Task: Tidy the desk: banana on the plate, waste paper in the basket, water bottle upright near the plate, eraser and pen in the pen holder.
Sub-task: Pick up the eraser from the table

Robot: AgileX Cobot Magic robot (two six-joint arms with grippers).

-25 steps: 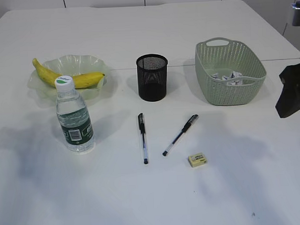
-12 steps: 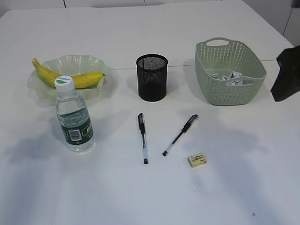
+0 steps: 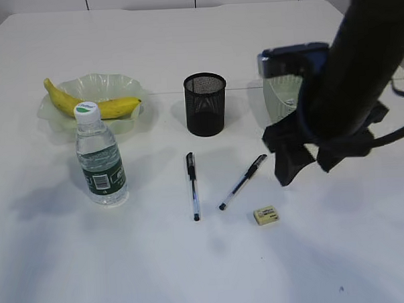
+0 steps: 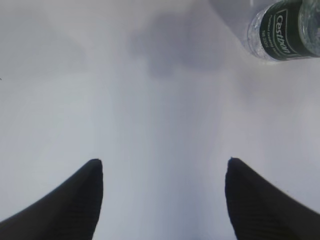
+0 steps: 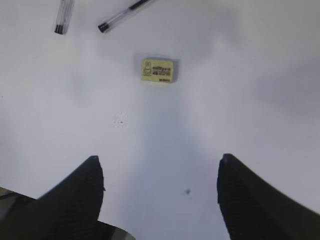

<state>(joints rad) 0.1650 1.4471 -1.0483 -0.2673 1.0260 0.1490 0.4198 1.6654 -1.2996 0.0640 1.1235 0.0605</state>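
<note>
The eraser (image 3: 266,216) lies flat on the white counter (image 3: 194,272), alone, near the front. In my right wrist view the eraser (image 5: 158,70) is ahead of my right hand (image 5: 157,172), which hangs above the counter with its two dark fingers (image 5: 80,192) spread apart and nothing between them. In the exterior view this hand (image 3: 303,162) is above the counter, just to the right of the two pens and in front of the basket (image 3: 280,91), which my arm mostly hides.

The right pen (image 3: 242,182) lies at a slant, its tip close to the eraser but not touching it. The left pen (image 3: 192,185) lies almost straight, a little apart from it. Behind both pens stands the black pen holder (image 3: 205,104), upright.

On the left, the water bottle (image 3: 100,156) stands upright just in front of the plate (image 3: 122,84), and the banana (image 3: 93,106) lies on the plate.

My left hand (image 4: 162,172) is also released, fingers wide over bare counter, with the bottle (image 4: 282,30) at the upper right corner of its view.
</note>
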